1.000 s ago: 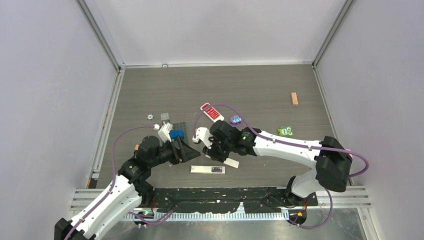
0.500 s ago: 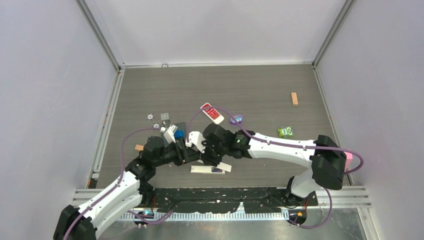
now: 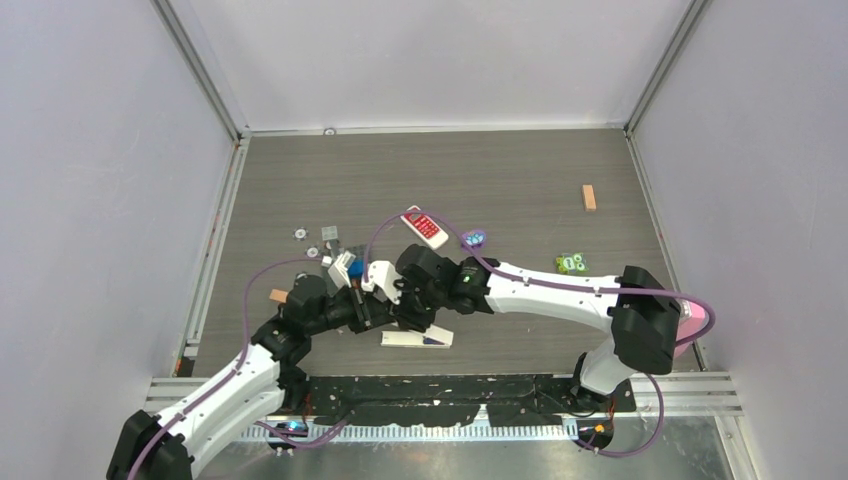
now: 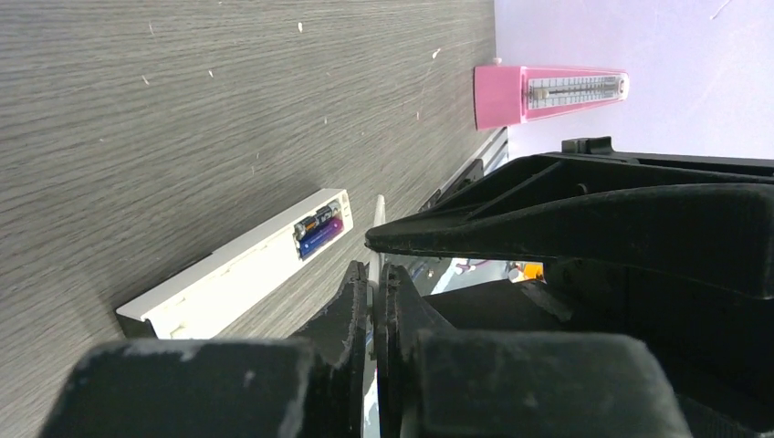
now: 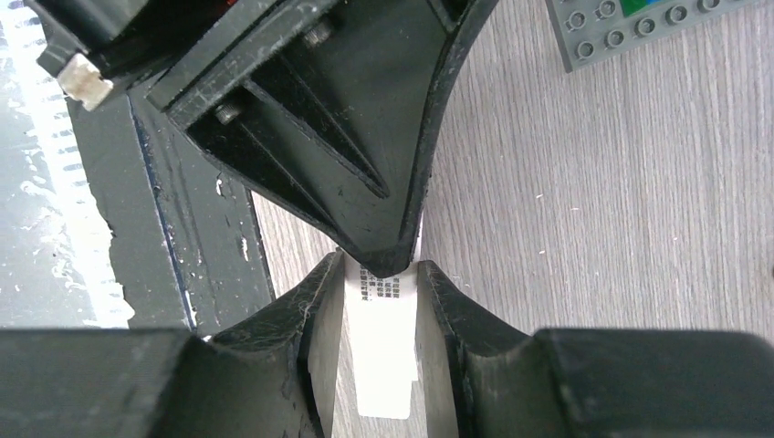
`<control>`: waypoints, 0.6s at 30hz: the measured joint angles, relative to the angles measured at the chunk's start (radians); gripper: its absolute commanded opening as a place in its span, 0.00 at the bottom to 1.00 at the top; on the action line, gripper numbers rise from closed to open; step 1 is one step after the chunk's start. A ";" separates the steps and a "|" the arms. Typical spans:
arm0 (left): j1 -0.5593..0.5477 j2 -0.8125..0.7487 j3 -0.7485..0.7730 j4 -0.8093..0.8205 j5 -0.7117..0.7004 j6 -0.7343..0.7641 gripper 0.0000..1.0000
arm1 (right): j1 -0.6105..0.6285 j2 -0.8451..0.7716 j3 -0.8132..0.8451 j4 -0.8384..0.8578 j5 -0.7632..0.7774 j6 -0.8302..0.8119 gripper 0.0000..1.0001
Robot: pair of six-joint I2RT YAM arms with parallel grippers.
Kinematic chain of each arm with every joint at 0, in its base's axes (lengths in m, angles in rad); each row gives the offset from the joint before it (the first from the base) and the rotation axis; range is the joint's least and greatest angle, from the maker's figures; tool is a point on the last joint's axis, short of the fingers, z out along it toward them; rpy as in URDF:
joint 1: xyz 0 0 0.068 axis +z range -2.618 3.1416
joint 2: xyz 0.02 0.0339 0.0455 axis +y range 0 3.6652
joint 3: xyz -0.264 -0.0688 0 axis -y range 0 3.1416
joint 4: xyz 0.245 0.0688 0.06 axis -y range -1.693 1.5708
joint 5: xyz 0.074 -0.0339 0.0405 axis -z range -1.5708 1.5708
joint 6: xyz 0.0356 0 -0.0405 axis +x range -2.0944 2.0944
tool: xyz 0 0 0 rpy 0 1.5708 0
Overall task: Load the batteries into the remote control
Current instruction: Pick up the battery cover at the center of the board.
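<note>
Remote control (image 3: 415,339) flat, battery bay open upward; batteries (image 4: 319,233) seated at bay's end, blue-purple one plain, rest hard to make out. Just above and beside remote control: left gripper (image 4: 372,274), fingers nearly together, pinching white cover (image 5: 383,365) edge-on. Right gripper (image 5: 381,274) facing it, clamped on same white cover. Cover-to-remote contact: cannot tell.
</note>
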 measured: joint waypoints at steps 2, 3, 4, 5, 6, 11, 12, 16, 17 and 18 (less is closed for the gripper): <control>0.000 -0.007 -0.004 -0.001 0.001 -0.002 0.00 | 0.000 0.004 0.005 -0.007 -0.002 0.010 0.44; 0.000 -0.012 -0.006 -0.002 0.001 -0.004 0.00 | 0.000 0.006 0.009 -0.013 -0.002 0.016 0.48; 0.000 -0.018 -0.007 -0.005 0.001 -0.005 0.00 | 0.000 0.006 0.013 -0.016 -0.001 0.026 0.56; 0.000 -0.027 -0.008 -0.006 0.001 -0.006 0.00 | 0.000 0.006 0.015 -0.018 0.000 0.036 0.59; 0.000 -0.040 -0.008 -0.008 0.001 -0.007 0.00 | 0.000 0.006 0.016 -0.018 0.002 0.046 0.65; 0.000 -0.129 -0.008 -0.035 -0.006 -0.006 0.00 | 0.000 -0.084 -0.074 0.033 0.027 0.114 0.77; 0.000 -0.148 -0.008 -0.046 -0.010 -0.006 0.00 | 0.000 -0.140 -0.119 0.051 0.041 0.142 0.78; 0.000 -0.209 0.002 -0.106 -0.019 -0.003 0.00 | -0.001 -0.366 -0.251 0.122 0.112 0.275 0.80; 0.000 -0.227 0.009 -0.124 -0.023 -0.003 0.00 | -0.001 -0.420 -0.273 0.138 0.139 0.317 0.80; 0.000 -0.244 0.016 -0.137 -0.025 -0.004 0.00 | -0.002 -0.470 -0.293 0.158 0.166 0.368 0.79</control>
